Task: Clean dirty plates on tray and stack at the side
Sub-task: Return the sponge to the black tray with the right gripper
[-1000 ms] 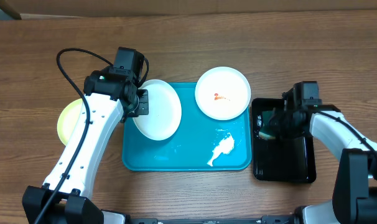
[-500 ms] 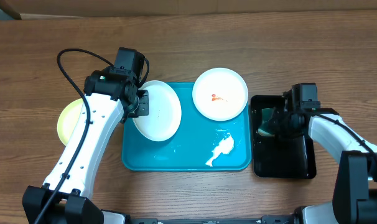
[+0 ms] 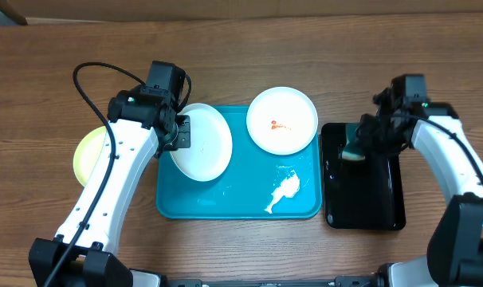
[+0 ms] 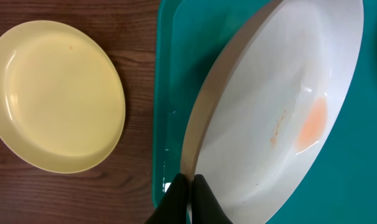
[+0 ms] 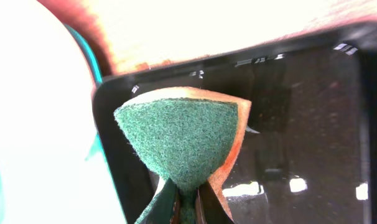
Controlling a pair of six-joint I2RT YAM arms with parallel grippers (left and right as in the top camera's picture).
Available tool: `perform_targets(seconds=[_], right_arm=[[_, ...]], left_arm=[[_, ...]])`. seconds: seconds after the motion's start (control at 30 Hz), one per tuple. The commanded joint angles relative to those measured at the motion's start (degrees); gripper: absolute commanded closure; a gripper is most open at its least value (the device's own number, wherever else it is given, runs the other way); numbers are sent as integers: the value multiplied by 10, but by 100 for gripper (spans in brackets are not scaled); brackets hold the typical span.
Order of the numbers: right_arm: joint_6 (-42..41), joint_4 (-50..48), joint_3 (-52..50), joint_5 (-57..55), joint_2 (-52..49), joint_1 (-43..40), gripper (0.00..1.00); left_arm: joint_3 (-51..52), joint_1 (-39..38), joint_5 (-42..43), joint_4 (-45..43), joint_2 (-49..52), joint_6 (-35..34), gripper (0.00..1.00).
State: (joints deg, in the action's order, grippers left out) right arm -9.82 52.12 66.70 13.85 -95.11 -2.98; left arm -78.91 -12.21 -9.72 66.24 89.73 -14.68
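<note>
Wood tabletop, overhead: blue tray [image 3: 225,199] is carrying a flat white plate [image 3: 283,119] and a tilted white plate [image 3: 210,147], its rim pinched by the left gripper [image 3: 182,131]. A pale yellow plate [image 3: 86,155] is lying off-tray.
Left wrist: orange smear [image 4: 313,121] is showing on the tilted plate.
Right wrist: right gripper [image 5: 185,199] is clamping a green sponge [image 5: 182,137], seemingly above the black tray [image 5: 300,124].

The right pincer [image 3: 364,143] has lifted the sponge [image 3: 353,151] off the black tray [image 3: 369,203].

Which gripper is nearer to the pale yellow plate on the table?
Left. The left gripper pinches a white plate at the left edge of the turquoise tray, beside the yellow plate; the right gripper holds a sponge over the black tray, far across.
</note>
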Motion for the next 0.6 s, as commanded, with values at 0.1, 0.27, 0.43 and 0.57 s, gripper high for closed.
perform_targets(seconds=[0.1,0.27,0.43,0.57], right_arm=[[-1,23,-14,-33,16,-1,96],[-10,9,-91,-32,16,3,96],[-56,-91,-208,-33,16,7,96],[-75,-255,-299,-33,16,7,96]], left_arm=[[-10,-3,-8,-3,-14,-8,96],[-10,-3,-8,-2,-14,-8,96],[-10,-2,-8,-3,-14,-8,96],[-10,-3,-8,-2,-14,-8,96]])
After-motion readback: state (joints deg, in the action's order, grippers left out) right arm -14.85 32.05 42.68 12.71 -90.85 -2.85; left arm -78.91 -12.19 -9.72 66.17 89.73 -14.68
